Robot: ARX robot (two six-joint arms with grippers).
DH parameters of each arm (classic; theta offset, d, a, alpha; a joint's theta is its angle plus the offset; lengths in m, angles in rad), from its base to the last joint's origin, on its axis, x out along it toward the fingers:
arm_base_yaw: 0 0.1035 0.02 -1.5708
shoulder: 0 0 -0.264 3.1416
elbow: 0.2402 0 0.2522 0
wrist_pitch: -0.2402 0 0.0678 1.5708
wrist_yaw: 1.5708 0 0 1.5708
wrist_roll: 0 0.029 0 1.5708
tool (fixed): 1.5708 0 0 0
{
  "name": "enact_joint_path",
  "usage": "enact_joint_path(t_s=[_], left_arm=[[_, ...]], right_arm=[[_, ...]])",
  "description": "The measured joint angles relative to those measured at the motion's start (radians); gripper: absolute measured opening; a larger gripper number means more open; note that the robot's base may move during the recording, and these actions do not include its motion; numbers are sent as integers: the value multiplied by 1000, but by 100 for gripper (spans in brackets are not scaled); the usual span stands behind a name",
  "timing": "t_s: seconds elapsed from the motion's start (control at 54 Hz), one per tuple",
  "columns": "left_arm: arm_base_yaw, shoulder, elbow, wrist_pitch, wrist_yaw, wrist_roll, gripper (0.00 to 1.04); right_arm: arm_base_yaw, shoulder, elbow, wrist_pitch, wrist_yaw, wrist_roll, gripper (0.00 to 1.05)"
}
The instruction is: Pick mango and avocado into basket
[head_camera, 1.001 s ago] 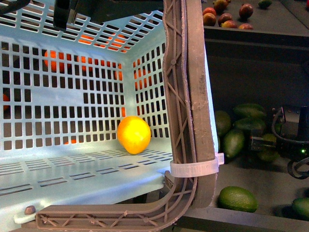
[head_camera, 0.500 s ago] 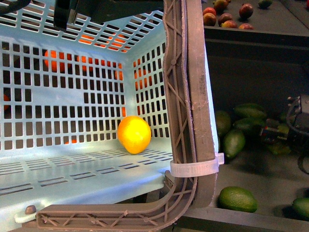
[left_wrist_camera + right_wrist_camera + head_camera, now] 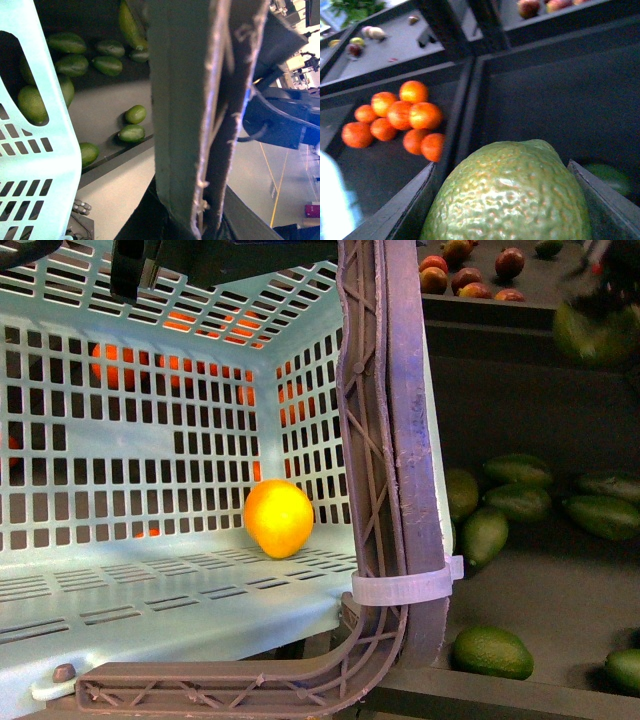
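- The right gripper (image 3: 506, 220) is clenched on the avocado (image 3: 510, 185). A second ago it sat low among the loose avocados (image 3: 500, 525); now it has swung up to the top right, fruit in tow.
- So the pick looks done. What remains is the carry to the basket (image 3: 150, 470), where the mango (image 3: 278, 518) already lies.
- The front view blurs claw and fruit. The basket handle (image 3: 200, 100) fills the left wrist view, so I cannot tell the left gripper's grip.

Nothing legible from where I stand.
The basket (image 3: 150, 570), its brown handle (image 3: 400, 420) and the white zip tie (image 3: 400, 588) are all plain, and the skin of the avocado (image 3: 510, 195) carries no sticker (a small pink thing (image 3: 312, 210) far back in the left wrist view might be a sign, but it is too small to read).
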Motion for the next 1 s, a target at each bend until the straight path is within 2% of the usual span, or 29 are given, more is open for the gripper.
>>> enact_joint_path(t_s=[0.185,0.334,0.482,0.704,0.741,0.89,1.001], left_arm=[[0,0,0,0,0,0,11],[0,0,0,0,0,0,11],[0,0,0,0,0,0,11],[0,0,0,0,0,-1,11],[0,0,0,0,0,0,11],[0,0,0,0,0,0,11],[0,0,0,0,-6,-3,11]], right_arm=[[210,-130,0,-58,-13,1,70],[319,-127,-16,-68,-23,-3,70],[364,-122,-18,-68,-5,-8,70],[386,-75,-18,-49,11,-6,70],[389,-59,-21,-39,16,-5,79],[390,-52,-41,-19,33,-5,98],[377,-72,-73,-6,61,-5,96]])
